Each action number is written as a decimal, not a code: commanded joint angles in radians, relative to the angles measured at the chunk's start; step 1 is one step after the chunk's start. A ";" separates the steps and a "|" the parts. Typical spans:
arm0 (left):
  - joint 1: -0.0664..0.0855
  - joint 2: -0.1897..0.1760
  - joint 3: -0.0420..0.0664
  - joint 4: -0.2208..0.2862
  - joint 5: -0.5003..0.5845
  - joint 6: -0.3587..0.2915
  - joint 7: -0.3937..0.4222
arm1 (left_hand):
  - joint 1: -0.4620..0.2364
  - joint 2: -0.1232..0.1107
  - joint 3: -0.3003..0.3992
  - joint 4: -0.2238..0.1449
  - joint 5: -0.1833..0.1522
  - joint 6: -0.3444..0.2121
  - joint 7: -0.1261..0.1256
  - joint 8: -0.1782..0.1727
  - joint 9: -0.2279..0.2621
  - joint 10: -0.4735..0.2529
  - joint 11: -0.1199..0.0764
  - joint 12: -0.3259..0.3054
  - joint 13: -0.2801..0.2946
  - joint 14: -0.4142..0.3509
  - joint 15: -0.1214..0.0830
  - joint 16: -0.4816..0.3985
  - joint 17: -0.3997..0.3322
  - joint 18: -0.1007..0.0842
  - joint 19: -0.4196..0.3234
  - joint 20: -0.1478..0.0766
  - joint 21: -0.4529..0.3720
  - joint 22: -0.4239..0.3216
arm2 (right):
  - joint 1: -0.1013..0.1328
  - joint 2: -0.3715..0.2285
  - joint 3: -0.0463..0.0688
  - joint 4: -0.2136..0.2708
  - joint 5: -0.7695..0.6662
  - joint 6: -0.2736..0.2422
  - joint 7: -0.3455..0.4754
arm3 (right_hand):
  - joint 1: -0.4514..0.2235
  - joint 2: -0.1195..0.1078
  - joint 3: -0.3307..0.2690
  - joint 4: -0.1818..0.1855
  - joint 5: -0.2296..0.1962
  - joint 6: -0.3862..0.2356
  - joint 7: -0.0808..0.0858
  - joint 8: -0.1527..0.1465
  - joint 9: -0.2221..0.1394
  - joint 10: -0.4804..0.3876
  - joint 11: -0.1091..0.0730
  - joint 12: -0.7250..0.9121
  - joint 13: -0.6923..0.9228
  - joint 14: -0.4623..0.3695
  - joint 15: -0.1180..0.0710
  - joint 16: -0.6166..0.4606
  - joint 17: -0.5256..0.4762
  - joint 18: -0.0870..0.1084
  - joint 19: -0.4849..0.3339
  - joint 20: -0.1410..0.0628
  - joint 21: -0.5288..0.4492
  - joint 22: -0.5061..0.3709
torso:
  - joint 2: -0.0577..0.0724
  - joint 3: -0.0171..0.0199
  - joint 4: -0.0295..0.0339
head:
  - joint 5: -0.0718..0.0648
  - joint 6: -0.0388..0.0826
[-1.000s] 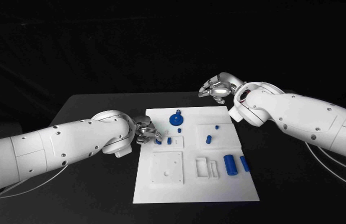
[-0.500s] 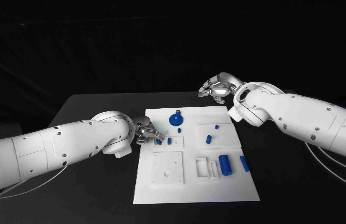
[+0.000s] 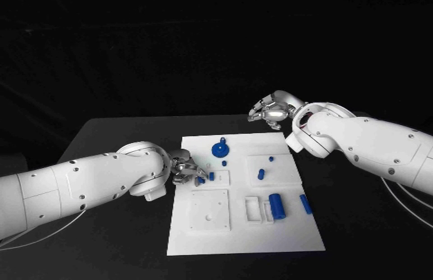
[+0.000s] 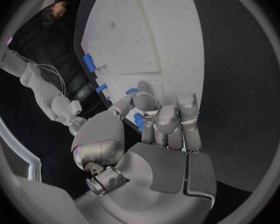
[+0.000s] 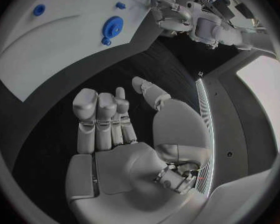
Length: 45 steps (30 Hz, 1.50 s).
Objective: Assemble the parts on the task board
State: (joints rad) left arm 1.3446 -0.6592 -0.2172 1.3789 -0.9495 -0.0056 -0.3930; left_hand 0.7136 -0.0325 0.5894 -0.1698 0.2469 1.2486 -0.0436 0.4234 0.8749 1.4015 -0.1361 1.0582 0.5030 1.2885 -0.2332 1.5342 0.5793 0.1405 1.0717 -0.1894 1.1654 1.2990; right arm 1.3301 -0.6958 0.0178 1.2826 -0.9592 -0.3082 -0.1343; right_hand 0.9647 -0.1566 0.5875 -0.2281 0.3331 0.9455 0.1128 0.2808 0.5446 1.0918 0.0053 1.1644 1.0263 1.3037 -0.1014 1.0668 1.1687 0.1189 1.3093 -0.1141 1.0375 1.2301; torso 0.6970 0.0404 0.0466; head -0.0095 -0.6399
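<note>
**Left hand pinching a peg at the board edge, right hand parked out back**

Counting blue bits on the task board [image 3: 243, 230]: one gear [image 3: 219, 149] near the far edge, one fat cylinder [image 3: 277, 205] toward the near right, one slimmer bar [image 3: 306, 204] just beside it, plus a handful of little pegs around the middle, roughly five, hard to be exact at this size.

Two hands. Left hand [image 3: 188, 172] sitting at the board's left edge, fingers curled in together, gripping a small blue peg [image 4: 139, 120] between thumb and fingertips, right over the small square recess there.

Right hand [image 3: 269, 112] hovering past the board's far edge, off the plate, fingers loosely spread, holding nothing.
</note>
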 commanded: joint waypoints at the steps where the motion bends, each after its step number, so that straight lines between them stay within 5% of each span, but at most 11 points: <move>1: -0.005 0.002 -0.004 0.000 0.005 0.029 -0.009 | -0.005 -0.004 -0.006 -0.001 -0.007 0.009 0.015 0.006 0.001 -0.001 0.004 0.004 -0.001 -0.007 0.001 0.004 -0.001 -0.013 -0.004 -0.086 0.006 0.001 | 0.000 0.001 0.001 0.000 0.000 0.009 0.009 | -0.007 0.001 -0.007 0.001 0.006 0.000 0.005 -0.006 0.001 -0.006 -0.001 -0.005 -0.001 0.001 -0.002 -0.007 0.000 0.143 0.001 0.005 -0.005 0.000 | 0.000 -0.0003 0.0009 | 0.001 0.002; 7: -0.005 0.001 -0.003 -0.001 0.005 0.018 -0.009 | 0.015 0.017 -0.002 -0.014 -0.009 0.008 0.014 0.006 0.002 -0.001 0.003 0.004 -0.003 -0.007 0.000 0.003 -0.002 -0.011 -0.005 -0.087 0.006 0.000 | 0.000 0.000 0.001 0.000 0.000 0.010 0.009 | -0.008 0.001 -0.007 0.001 0.006 0.000 0.005 -0.006 0.002 -0.006 -0.001 -0.005 -0.001 0.001 -0.002 -0.007 0.000 0.143 0.001 0.005 -0.005 0.000 | 0.000 -0.0007 0.0002 | 0.002 0.002; 13: -0.005 -0.004 0.002 0.002 0.010 0.006 -0.010 | 0.073 0.047 0.010 -0.063 0.034 0.003 0.016 0.005 0.004 -0.002 0.005 0.001 -0.008 -0.008 0.001 -0.001 -0.005 -0.009 -0.005 -0.086 0.007 -0.001 | 0.000 0.000 0.001 -0.001 0.001 0.010 0.010 | -0.008 0.001 -0.007 0.001 0.006 0.000 0.005 -0.006 0.002 -0.006 -0.001 -0.005 -0.001 0.001 -0.002 -0.007 0.000 0.143 0.001 0.005 -0.005 0.000 | 0.001 -0.0006 0.0002 | 0.000 0.002; 18: -0.005 -0.013 0.005 -0.001 0.010 -0.004 -0.009 | 0.100 0.058 0.012 -0.082 0.038 0.000 0.018 0.004 0.006 -0.002 0.007 -0.002 -0.013 -0.007 0.003 -0.004 -0.008 -0.011 -0.004 -0.084 0.007 -0.003 | -0.001 0.000 0.001 0.000 0.001 0.010 0.010 | -0.008 0.001 -0.008 0.002 0.006 0.000 0.005 -0.006 0.002 -0.006 -0.001 -0.005 -0.001 0.002 -0.002 -0.007 0.000 0.143 0.001 0.005 -0.005 0.000 | 0.000 -0.0005 0.0008 | 0.000 0.004; 30: -0.004 -0.009 0.032 -0.020 0.009 -0.003 -0.002 | 0.121 0.058 0.010 -0.096 0.023 -0.004 0.020 0.000 0.006 -0.002 0.009 -0.007 -0.019 -0.008 0.005 -0.008 -0.011 -0.013 -0.005 -0.083 0.006 -0.006 | -0.001 0.000 0.001 0.000 0.001 0.011 0.010 | -0.009 0.001 -0.008 0.002 0.006 -0.001 0.005 -0.006 0.002 -0.006 0.000 -0.004 -0.001 0.002 -0.002 -0.007 0.000 0.143 0.001 0.005 -0.005 0.000 | 0.000 0.0001 0.0000 | 0.000 0.004; 45: -0.001 0.005 0.034 -0.034 -0.008 0.050 0.001 | 0.129 0.057 0.009 -0.099 0.017 -0.006 0.020 -0.001 0.006 -0.001 0.009 -0.009 -0.022 -0.007 0.005 -0.010 -0.013 -0.013 -0.006 -0.082 0.005 -0.007 | -0.004 0.003 0.001 -0.002 0.001 0.013 0.010 | -0.010 0.001 -0.008 0.003 0.006 -0.001 0.005 -0.007 0.002 -0.006 0.000 -0.004 -0.001 0.002 -0.002 -0.007 0.000 0.143 0.001 0.005 -0.005 0.000 | 0.000 0.0010 0.0007 | 0.001 0.002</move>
State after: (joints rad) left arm 1.3425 -0.6564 -0.1836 1.3453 -0.9496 0.0093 -0.3983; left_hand 0.7885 -0.0196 0.5652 -0.2310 0.2659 1.2452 -0.0252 0.4233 0.8803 1.3990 -0.1285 1.0531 0.4817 1.2788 -0.2212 1.5296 0.5680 0.1131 1.0717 -0.1890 1.1693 1.2926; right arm 1.3270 -0.6943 0.0178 1.2805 -0.9591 -0.3071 -0.1335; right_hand 0.9647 -0.1566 0.5847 -0.2252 0.3331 0.9436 0.1112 0.2808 0.5450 1.0918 0.0053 1.1644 1.0266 1.3037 -0.1014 1.0631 1.1687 0.1190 1.3093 -0.1141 1.0375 1.2301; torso 0.6969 0.0410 0.0468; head -0.0083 -0.6368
